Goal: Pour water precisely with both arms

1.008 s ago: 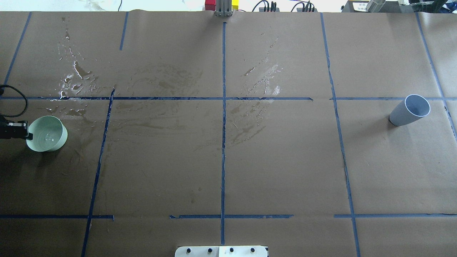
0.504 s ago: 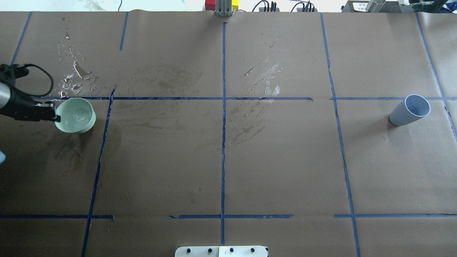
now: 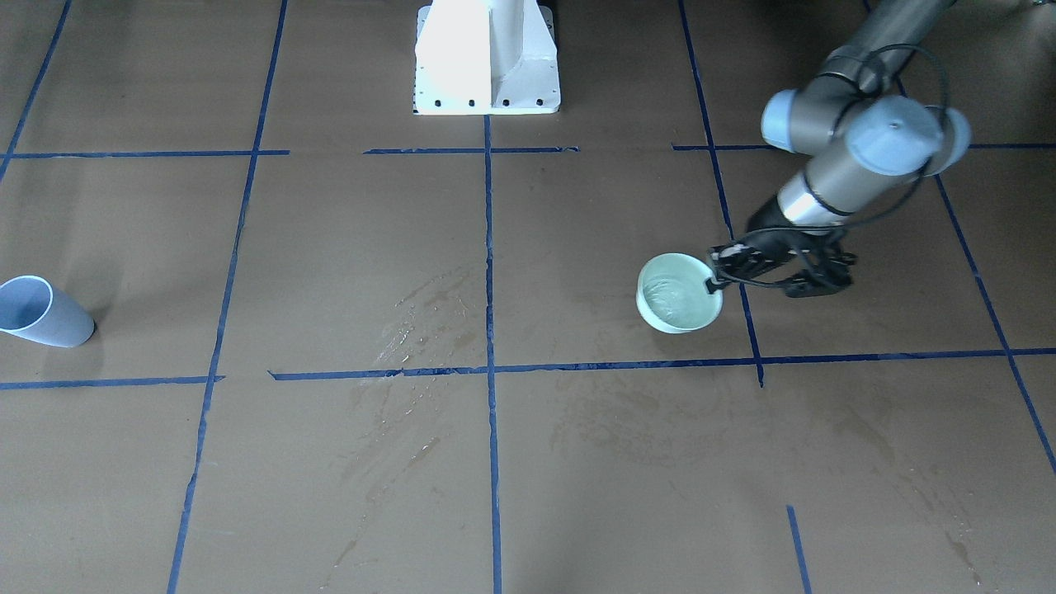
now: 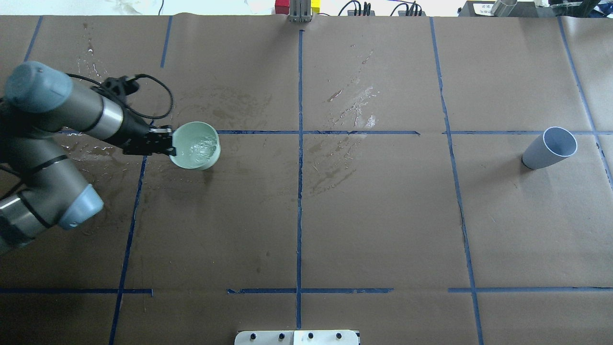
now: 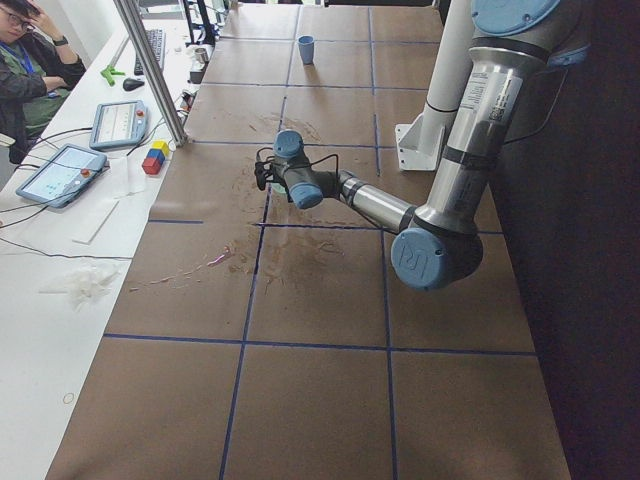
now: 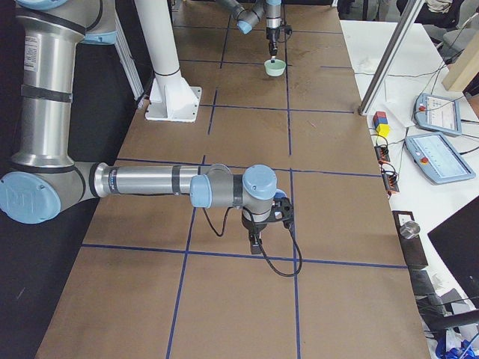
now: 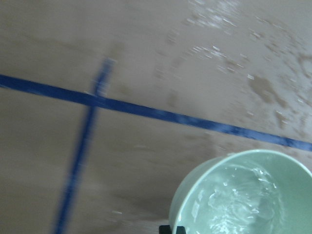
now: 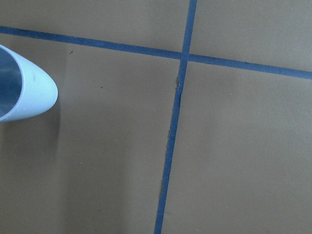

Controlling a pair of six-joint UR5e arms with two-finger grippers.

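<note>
Here's your table (image 4: pixel 383 230), brown paper ruled with blue tape lines (image 4: pixel 299 191), and it fills every wide view. The left arm (image 4: pixel 62 110) reaches in over it, elbow folded, wrist pointing across the paper. The right arm (image 6: pixel 150 181) is stretched low at its own end, and you only get it in the right-side view.

Look at the green bowl (image 4: pixel 194 167): it sits right at the tips of the left pincer (image 4: pixel 170 145), on the side away from the wrist, mouth up. The left pincer is clamped on the bowl's near rim, one finger inside, one outside. There's your water (image 4: pixel 198 146), inside that bowl just past the fingertips, surface glinting and rippled in the left wrist view.

The grey-blue cup (image 4: pixel 548 148) stands well apart from the left pincer, far across the table. It shows at the left edge of the right wrist view.

Wet streaks (image 4: pixel 357 108) glisten on the paper beyond the bowl, further out from the left pincer.

The right pincer (image 6: pixel 255 245) points down at the paper, and it's wide open.
</note>
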